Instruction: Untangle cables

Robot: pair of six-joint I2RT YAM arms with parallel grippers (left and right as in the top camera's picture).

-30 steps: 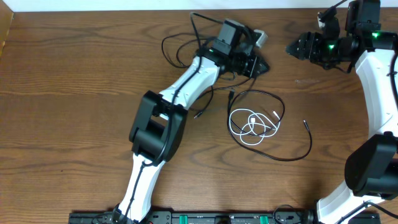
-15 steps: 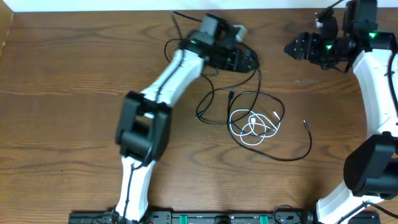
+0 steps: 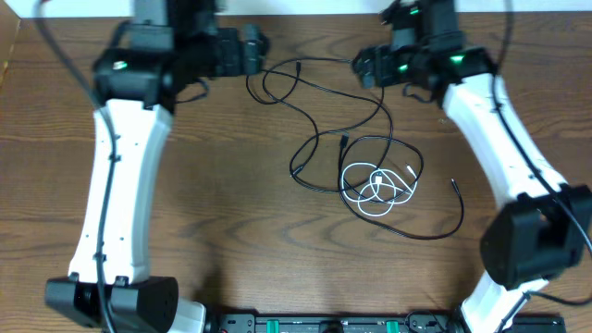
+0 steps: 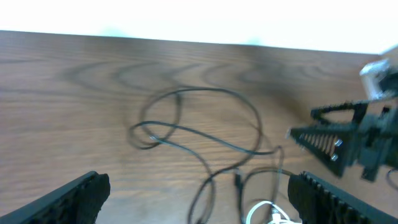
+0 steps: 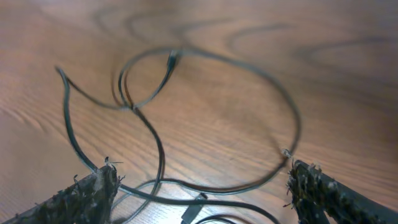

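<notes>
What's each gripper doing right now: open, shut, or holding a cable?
Left gripper: open, holding nothing.
Right gripper: open, holding nothing.

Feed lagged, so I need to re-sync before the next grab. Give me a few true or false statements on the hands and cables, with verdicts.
1. The left hand is open and empty. True.
2. The right hand is clamped on a black cable. False: it is open and holds nothing.
3. The white cable lies coiled on the table. True.
4. The white cable lies well clear of the black cables. False: black loops run around it.
</notes>
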